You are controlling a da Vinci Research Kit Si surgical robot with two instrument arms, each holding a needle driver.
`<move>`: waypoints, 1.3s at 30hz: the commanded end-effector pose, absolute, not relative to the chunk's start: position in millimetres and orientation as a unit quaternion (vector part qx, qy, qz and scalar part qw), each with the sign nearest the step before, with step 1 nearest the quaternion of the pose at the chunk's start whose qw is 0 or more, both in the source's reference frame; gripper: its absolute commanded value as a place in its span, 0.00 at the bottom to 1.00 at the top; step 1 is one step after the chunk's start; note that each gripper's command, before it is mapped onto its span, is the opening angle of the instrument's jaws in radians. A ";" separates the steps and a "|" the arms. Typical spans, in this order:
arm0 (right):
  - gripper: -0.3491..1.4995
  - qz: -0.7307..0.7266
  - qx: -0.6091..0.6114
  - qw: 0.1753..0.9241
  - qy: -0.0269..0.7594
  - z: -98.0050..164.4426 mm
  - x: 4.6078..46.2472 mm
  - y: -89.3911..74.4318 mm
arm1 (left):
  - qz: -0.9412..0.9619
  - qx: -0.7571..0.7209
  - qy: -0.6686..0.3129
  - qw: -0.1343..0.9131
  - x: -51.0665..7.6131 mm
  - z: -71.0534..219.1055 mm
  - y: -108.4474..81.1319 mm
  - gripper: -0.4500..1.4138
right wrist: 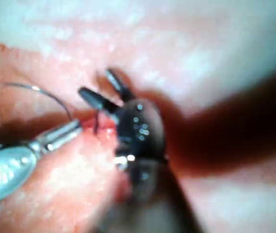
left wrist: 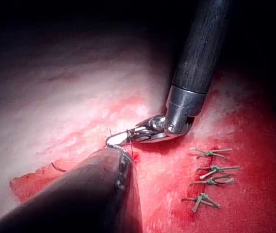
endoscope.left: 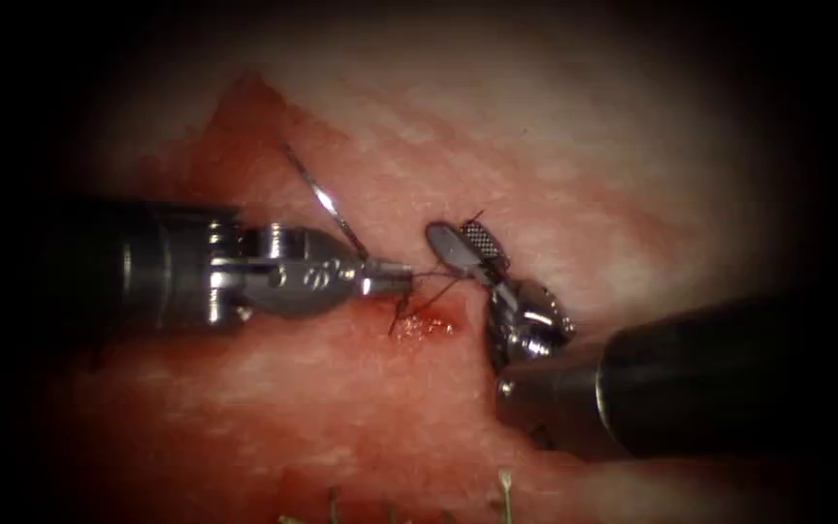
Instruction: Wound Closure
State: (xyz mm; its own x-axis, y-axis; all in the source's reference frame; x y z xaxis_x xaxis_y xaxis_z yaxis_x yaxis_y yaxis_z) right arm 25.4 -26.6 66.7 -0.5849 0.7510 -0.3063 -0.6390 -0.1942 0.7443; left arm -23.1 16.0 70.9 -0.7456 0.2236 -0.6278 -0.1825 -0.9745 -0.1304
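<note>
My left tool [endoscope.left: 395, 279] reaches in from the left over the tissue [endoscope.left: 555, 146]. Its jaws are shut on the curved needle [endoscope.left: 322, 199] near its tail end. The needle rises up and to the left, free of the tissue, and its arc [right wrist: 36, 88] shows beside the left tool [right wrist: 74, 128]. Dark thread [endoscope.left: 438, 276] runs from those jaws to the right. It passes over the cut [endoscope.left: 429, 325], which is wet with red fluid. My right tool [endoscope.left: 466, 241] stands open just right of the cut, with nothing between its jaws [right wrist: 95, 82].
Cut ends of thread [endoscope.left: 504, 480] from earlier stitches stick up near the bottom edge of the endoscope view. Several tied knots [left wrist: 210, 153] lie in a row on the red tissue. The right tool's dark shaft [left wrist: 198, 58] slants down beside them.
</note>
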 end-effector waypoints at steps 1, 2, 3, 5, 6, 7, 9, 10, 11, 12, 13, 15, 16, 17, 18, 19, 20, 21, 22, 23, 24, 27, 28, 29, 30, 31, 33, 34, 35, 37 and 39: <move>0.18 0.767 0.069 0.456 0.446 67.2 26.0 -27.5 | 0.934 -0.340 -0.032 0.108 -23.7 71.5 15.5 0.00; 0.11 0.767 0.071 0.457 0.445 67.3 26.2 -27.5 | 0.934 -0.339 -0.031 0.108 -23.6 71.6 15.6 0.00; 0.05 0.765 0.072 0.460 0.444 67.3 26.3 -27.5 | 0.934 -0.338 -0.030 0.108 -23.5 71.7 15.6 0.00; 0.00 0.764 0.080 0.465 0.441 67.2 26.4 -27.6 | 0.935 -0.337 -0.029 0.108 -23.3 71.8 15.7 0.00; 0.00 0.761 0.080 0.472 0.437 67.2 26.4 -27.6 | 0.935 -0.336 -0.028 0.108 -23.1 71.9 15.8 0.00; 0.00 0.760 0.082 0.476 0.436 67.2 26.4 -27.7 | 0.935 -0.336 -0.027 0.108 -23.0 71.9 15.9 0.00; 0.00 0.753 0.083 0.490 0.431 67.0 26.5 -27.9 | 0.936 -0.335 -0.027 0.107 -22.6 72.0 16.0 0.00; 0.00 0.750 0.083 0.496 0.429 67.0 26.5 -28.0 | 0.936 -0.334 -0.026 0.107 -22.5 72.1 16.1 0.00; 0.00 0.748 0.083 0.502 0.426 66.8 26.5 -28.2 | 0.936 -0.333 -0.026 0.107 -22.3 72.2 16.2 0.00; 0.00 0.744 0.081 0.510 0.425 66.5 26.6 -28.5 | 0.937 -0.332 -0.023 0.108 -21.8 72.4 16.5 0.00; 0.00 0.742 0.081 0.513 0.425 66.2 26.6 -28.7 | 0.937 -0.330 -0.023 0.107 -21.6 72.5 16.8 0.00; 0.00 0.729 0.074 0.530 0.427 64.5 27.0 -29.0 | 0.940 -0.323 -0.019 0.106 -20.7 73.4 18.0 0.00; 0.00 0.722 0.069 0.539 0.429 63.7 27.3 -29.1 | 0.942 -0.316 -0.024 0.110 -20.4 73.9 18.7 0.00; 0.00 0.717 0.067 0.544 0.431 63.2 27.5 -29.1 | 0.943 -0.313 -0.024 0.110 -20.3 74.3 19.1 0.00; 0.00 0.715 0.067 0.545 0.434 62.9 27.6 -29.1 | 0.944 -0.312 -0.024 0.110 -20.2 74.7 19.5 0.00; 0.00 0.710 0.067 0.549 0.436 62.7 27.8 -29.2 | 0.944 -0.310 -0.025 0.112 -20.2 75.0 19.9 0.00; 0.00 0.705 0.069 0.553 0.439 62.4 28.0 -29.3 | 0.945 -0.305 -0.030 0.115 -20.1 75.9 20.5 0.00; 0.00 0.703 0.067 0.554 0.440 62.3 28.1 -29.3 | 0.946 -0.302 -0.033 0.116 -20.0 76.3 20.8 0.00; 0.00 0.699 0.068 0.556 0.444 62.3 28.1 -29.3 | 0.946 -0.300 -0.033 0.117 -19.9 77.1 21.3 0.00; 0.00 0.699 0.069 0.556 0.445 62.4 28.1 -29.4 | 0.948 -0.294 -0.037 0.120 -19.8 78.1 21.8 0.00; 0.00 0.696 0.068 0.559 0.445 62.4 28.1 -29.4 | 0.948 -0.293 -0.037 0.122 -19.7 78.6 22.3 0.00; 0.00 0.692 0.073 0.560 0.450 62.6 28.1 -29.8 | 0.947 -0.291 -0.039 0.128 -19.2 79.6 24.2 0.00; 0.00 0.691 0.074 0.561 0.449 62.6 28.1 -30.0 | 0.947 -0.291 -0.039 0.129 -19.2 79.8 24.7 0.00; 0.00 0.689 0.077 0.563 0.449 62.7 28.2 -30.3 | 0.947 -0.290 -0.039 0.131 -19.1 80.1 25.8 0.00; 0.00 0.687 0.081 0.566 0.449 62.7 28.3 -30.7 | 0.947 -0.289 -0.039 0.132 -19.2 80.3 26.6 0.00; 0.00 0.685 0.084 0.568 0.448 62.7 28.3 -30.9 | 0.947 -0.289 -0.039 0.134 -19.3 80.5 27.1 0.00; 0.00 0.683 0.086 0.570 0.448 62.6 28.3 -31.4 | 0.947 -0.288 -0.038 0.136 -19.4 80.7 27.8 0.00; 0.00 0.682 0.089 0.571 0.448 62.5 28.3 -31.5 | 0.947 -0.287 -0.038 0.137 -19.6 80.8 28.1 0.00; 0.00 0.680 0.093 0.573 0.448 62.3 28.4 -32.0 | 0.947 -0.286 -0.038 0.139 -19.9 81.0 28.7 0.00; 0.00 0.672 0.095 0.583 0.447 62.1 28.5 -32.8 | 0.947 -0.285 -0.038 0.144 -20.4 81.0 29.6 0.00; 0.00 0.667 0.094 0.587 0.449 62.2 28.5 -33.0 | 0.945 -0.288 -0.037 0.149 -20.5 80.7 30.5 0.00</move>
State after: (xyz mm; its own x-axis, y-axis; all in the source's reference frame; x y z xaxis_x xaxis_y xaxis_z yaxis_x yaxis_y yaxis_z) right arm 28.4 -31.9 61.7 -0.2923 0.8667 -0.4041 -0.6999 0.0940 0.7080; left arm -20.0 31.2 80.1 -0.7885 0.3039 -0.5347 -0.2631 -0.9525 -0.1535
